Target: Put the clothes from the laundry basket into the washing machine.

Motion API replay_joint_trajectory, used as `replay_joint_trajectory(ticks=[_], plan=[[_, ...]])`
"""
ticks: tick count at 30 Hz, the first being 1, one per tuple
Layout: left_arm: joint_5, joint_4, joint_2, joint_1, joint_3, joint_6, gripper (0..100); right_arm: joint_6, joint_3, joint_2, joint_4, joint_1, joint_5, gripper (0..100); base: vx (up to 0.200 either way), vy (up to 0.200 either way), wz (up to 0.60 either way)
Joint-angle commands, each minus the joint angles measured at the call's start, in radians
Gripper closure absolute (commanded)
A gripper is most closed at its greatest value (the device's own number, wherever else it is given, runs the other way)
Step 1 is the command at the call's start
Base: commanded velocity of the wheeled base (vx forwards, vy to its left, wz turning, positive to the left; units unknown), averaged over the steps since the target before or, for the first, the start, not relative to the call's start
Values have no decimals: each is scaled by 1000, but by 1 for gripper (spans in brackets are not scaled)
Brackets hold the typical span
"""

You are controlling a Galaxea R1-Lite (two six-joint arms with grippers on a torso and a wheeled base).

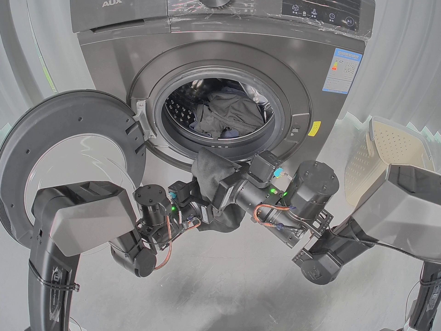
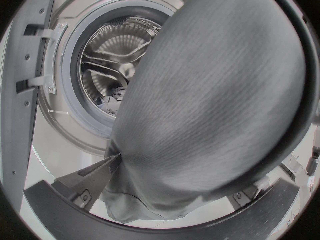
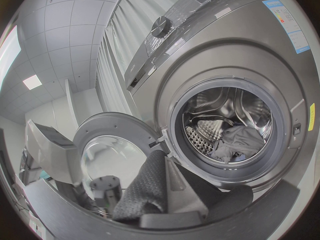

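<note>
A dark grey garment [image 1: 210,171] hangs just below the washing machine's open drum [image 1: 174,111], between both arms. My left gripper [image 1: 202,213] is open around its lower part; one finger [image 2: 95,174] shows beside the cloth [image 2: 206,94], the other is hidden under it. My right gripper [image 1: 220,190] is shut on the upper part, with cloth [image 3: 146,184] bunched on both sides of its finger [image 3: 181,190]. Several grey and blue clothes [image 1: 229,113] lie inside the drum. The cream laundry basket [image 1: 390,148] stands at the right.
The round door [image 1: 69,129] is swung fully open to the left of the opening, close to my left arm. Bare grey floor [image 1: 229,281] lies in front of the machine. Curtains hang behind and beside it.
</note>
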Motion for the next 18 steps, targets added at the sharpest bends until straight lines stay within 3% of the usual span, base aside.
replay_joint_trajectory(ticks=[1,3,4,18], plan=[[3,3,48,8,-27,2,0,2,31,-55,0,29,-7,100,0,0,0],[3,3,51,8,-30,0,0,2,37,-60,1,31,-7,100,0,0,0],[5,3,53,8,-33,0,100,2,40,-60,0,31,-7,100,0,0,0],[14,-14,39,31,-74,-4,100,9,51,-53,-11,-11,-7,100,0,0,0]])
